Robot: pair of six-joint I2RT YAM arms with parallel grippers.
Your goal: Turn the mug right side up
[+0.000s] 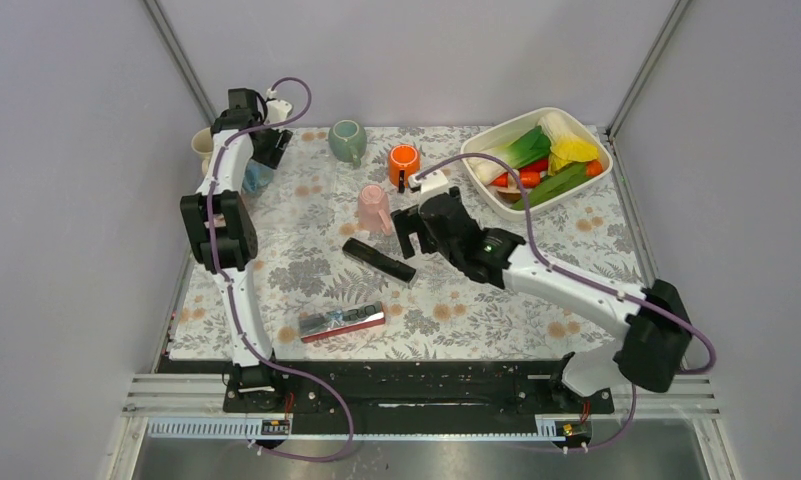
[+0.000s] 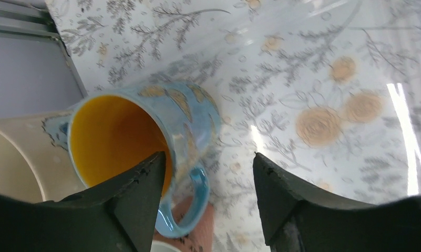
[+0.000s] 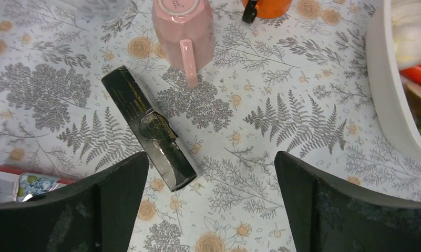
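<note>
My left tool (image 2: 208, 157) hangs over the blue mug (image 2: 113, 131) at the far left of the worktop (image 2: 313, 63). Its two fingers are apart and pinch nothing. One is over the yellow mouth and the other is out past the handle. I think this mug stands mouth up, so the gap is there to leave it free. A cream mug (image 2: 13, 163) sits just beside it.

My right tool (image 3: 211, 155) is spread wide and holds nothing. It moves above a black box (image 3: 150, 131), with a pink mug (image 3: 184, 31) just past it. That one looks bottom up, so it may need turning too.

I count five mugs for sure: those three, a green mug (image 1: 347, 140) and an orange mug (image 1: 403, 160). There is also one box, one shiny packet (image 1: 341, 322) and one white tray (image 3: 387, 94) of vegetables.
</note>
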